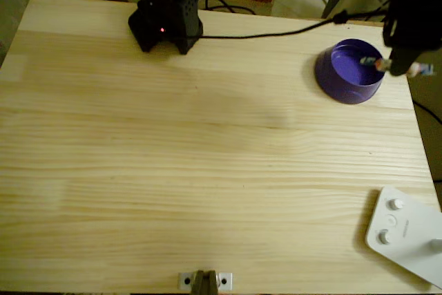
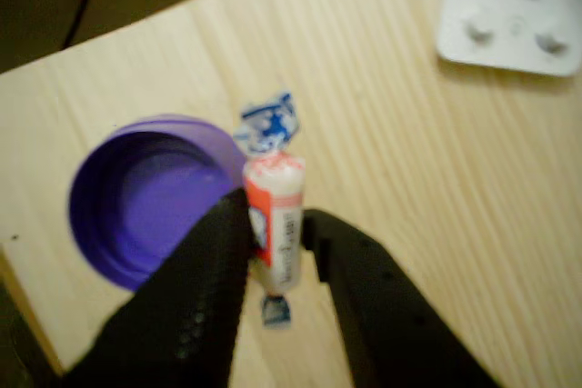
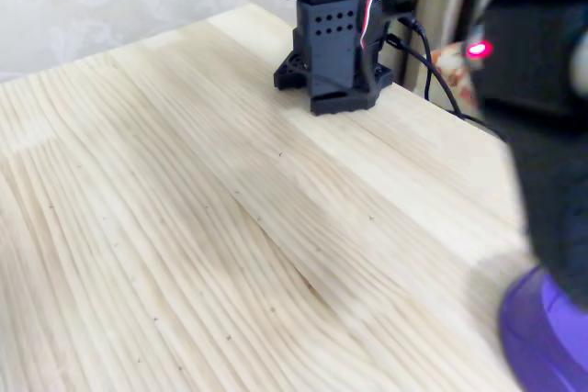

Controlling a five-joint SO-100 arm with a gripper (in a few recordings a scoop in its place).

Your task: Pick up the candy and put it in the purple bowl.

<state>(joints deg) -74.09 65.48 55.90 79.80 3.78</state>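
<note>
- Your gripper (image 2: 277, 247) is clamped on the candy (image 2: 275, 224); in the wrist view the two black fingers (image 2: 214, 261) press against its sides with no gap to spare
- The candy stands roughly upright between the jaws: its white and pinkish-red body is in the pinch, one blue and white twisted end sticks out above the fingertips, and the other end pokes out below
- In the wrist view the candy sits just past the right edge of the bowl (image 2: 136, 206), over bare wood rather than over the opening
- In the overhead view your gripper (image 1: 397, 65) hangs at the right rim of the bowl (image 1: 349, 74), and the candy (image 1: 397, 67) lies crosswise there, one end over the purple inside and the other beyond the rim
- You cannot tell from these views how high the candy is above the rim
- The bowl stands upright near the far right corner of the table (image 1: 207, 157), its lighter purple inside holding nothing
- The arm's base (image 1: 166, 12) stands at the far edge of the table, well apart from the bowl, with a black cable (image 1: 276, 32) running from it toward the bowl's side
- A white device (image 1: 407, 233) with round knobs lies at the near right corner
- In the fixed view the bowl (image 3: 542, 337) shows at the lower right under the blurred dark arm (image 3: 542, 89)
</note>
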